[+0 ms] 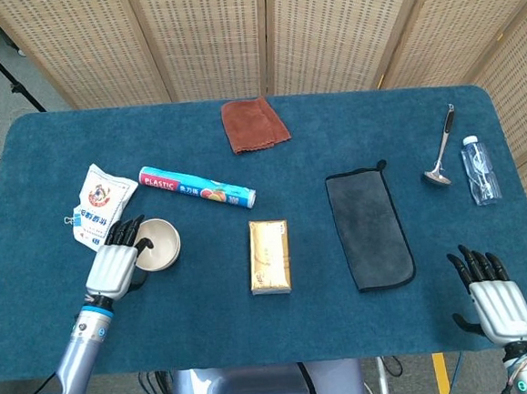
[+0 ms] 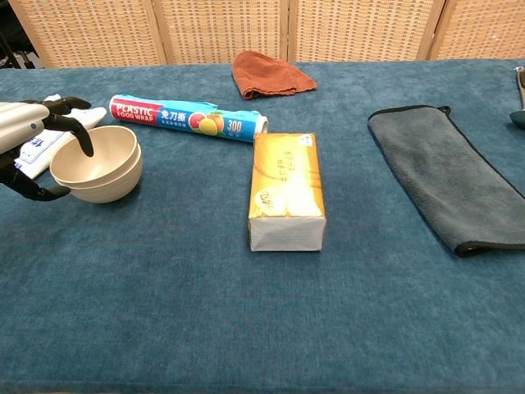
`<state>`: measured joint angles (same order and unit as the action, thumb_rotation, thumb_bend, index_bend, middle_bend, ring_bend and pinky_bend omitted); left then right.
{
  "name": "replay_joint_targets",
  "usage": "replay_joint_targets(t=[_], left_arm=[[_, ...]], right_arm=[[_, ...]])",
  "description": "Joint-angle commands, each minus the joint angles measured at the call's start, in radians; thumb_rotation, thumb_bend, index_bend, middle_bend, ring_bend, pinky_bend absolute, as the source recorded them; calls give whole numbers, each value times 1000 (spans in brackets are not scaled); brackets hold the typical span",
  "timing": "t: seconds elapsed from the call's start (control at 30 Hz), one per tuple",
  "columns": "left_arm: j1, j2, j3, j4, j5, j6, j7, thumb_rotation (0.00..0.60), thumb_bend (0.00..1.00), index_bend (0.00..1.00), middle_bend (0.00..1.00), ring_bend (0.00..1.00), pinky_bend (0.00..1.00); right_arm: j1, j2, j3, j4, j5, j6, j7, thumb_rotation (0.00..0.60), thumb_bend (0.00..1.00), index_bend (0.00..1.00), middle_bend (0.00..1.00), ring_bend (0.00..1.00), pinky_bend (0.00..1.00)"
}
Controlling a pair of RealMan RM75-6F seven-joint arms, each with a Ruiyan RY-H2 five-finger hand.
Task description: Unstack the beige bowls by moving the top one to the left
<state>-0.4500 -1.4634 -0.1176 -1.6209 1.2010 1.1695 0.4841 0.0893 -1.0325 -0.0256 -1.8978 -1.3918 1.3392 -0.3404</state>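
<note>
Left hand (image 2: 33,139) at the stacked beige bowls (image 2: 97,164), fingers over the rim, grasp uncertain; right hand (image 1: 495,302) spread, empty.

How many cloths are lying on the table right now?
2: a rust-brown cloth at the far edge, middle, and a dark grey towel right of the tissue box.

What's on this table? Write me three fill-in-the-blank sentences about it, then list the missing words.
1. The left robot hand reaches over the rim of the stacked beige ____.
2. The plastic wrap roll lies on the table behind the yellow tissue ____.
3. The folded cloth at the table's far edge is ____ in colour.

Missing words: bowls; box; brown.
</note>
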Motion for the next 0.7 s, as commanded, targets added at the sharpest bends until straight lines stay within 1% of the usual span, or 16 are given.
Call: replay_joint_targets(t=[0.03,0.43,0.7], left_arm=[[-3,-5,1,6,-3,0,2,600,285,392,0,53,5],[-9,-27,3,28,0,11,-12,600,295,427,0,53,5],[-11,-28,5,25,0,14,-13,600,299,452,0,53,5]], right_arm=[[0,1,0,-1,0,0,1,600,260,55,0,0,0],[-1,0,-1,0,-2,0,-1,600,260,55,0,0,0],[-1,0,-1,-1,-1,0,-2,600,260,55,0,0,0]])
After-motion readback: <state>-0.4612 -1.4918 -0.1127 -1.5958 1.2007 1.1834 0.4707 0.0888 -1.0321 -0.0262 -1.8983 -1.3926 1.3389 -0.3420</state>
